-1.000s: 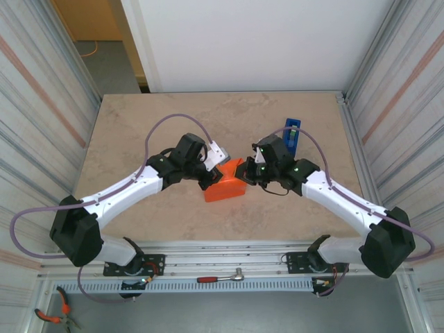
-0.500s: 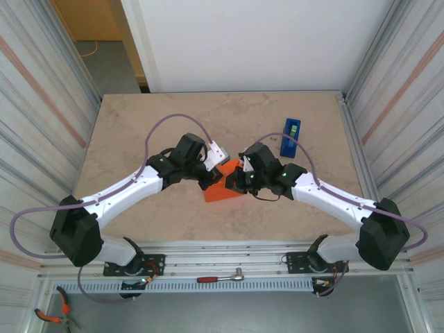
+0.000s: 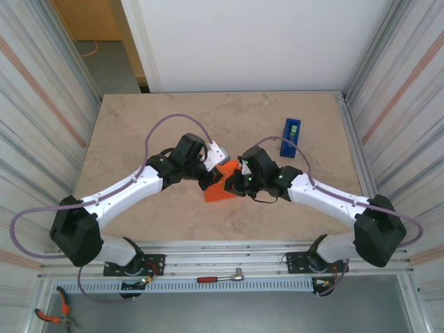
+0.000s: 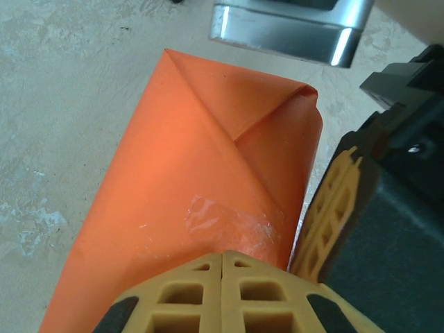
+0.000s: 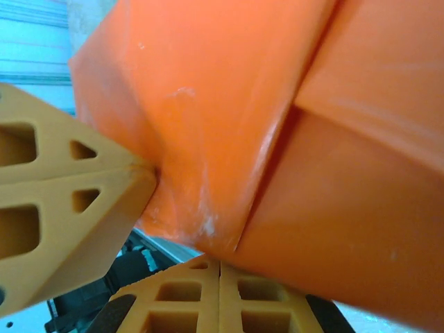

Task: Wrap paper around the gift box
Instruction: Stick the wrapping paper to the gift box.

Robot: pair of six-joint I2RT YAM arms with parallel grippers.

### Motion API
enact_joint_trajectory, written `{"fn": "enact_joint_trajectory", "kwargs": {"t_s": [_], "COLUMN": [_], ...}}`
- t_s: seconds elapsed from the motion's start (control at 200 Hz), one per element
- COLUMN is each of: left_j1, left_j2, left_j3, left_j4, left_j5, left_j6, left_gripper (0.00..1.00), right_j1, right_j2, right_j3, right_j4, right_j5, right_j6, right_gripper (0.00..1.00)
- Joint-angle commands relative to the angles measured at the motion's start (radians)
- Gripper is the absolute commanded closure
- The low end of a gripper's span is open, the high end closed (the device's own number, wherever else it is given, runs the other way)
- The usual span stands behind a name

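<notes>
The gift box (image 3: 220,190) lies mid-table, covered in bright orange paper (image 4: 201,159). In the left wrist view the paper's far end is folded into triangular flaps, and a patch of clear tape (image 4: 225,220) sits on its top. My left gripper (image 4: 222,258) is shut, its tips resting on the paper just behind the tape. My right gripper (image 5: 220,267) is also shut and presses against the paper's folded edge (image 5: 236,208). From above, the left gripper (image 3: 211,178) and right gripper (image 3: 234,186) meet over the middle of the box. Nothing is pinched between either pair of jaws.
A blue tape dispenser (image 3: 291,136) stands on the table at the back right. The beige marbled tabletop (image 3: 139,132) spreads around the box. A metal frame rail (image 3: 229,246) runs along the near edge, with a ratchet tool (image 3: 220,277) below it.
My right arm has swung left, away from the tape dispenser, and its gripper now rests against the box beside the left gripper. The left arm and the box have stayed put.
</notes>
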Motion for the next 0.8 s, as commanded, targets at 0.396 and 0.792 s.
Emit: {"fn": "enact_joint_trajectory", "kwargs": {"t_s": [0.396, 0.792], "left_j1": [0.025, 0.136], "left_j2": [-0.014, -0.055], "left_j3": [0.022, 0.088], "left_j4": [-0.03, 0.036], "left_j5": [0.065, 0.192], "left_j6": [-0.028, -0.185], "left_gripper": [1.0, 1.0], "right_j1": [-0.078, -0.148], "right_j2": [0.001, -0.163], "right_j3": [0.028, 0.029], "right_j4": [0.044, -0.07], "right_j5": [-0.1, -0.087], "right_j6": [0.018, -0.023], "right_gripper": [1.0, 1.0]}}
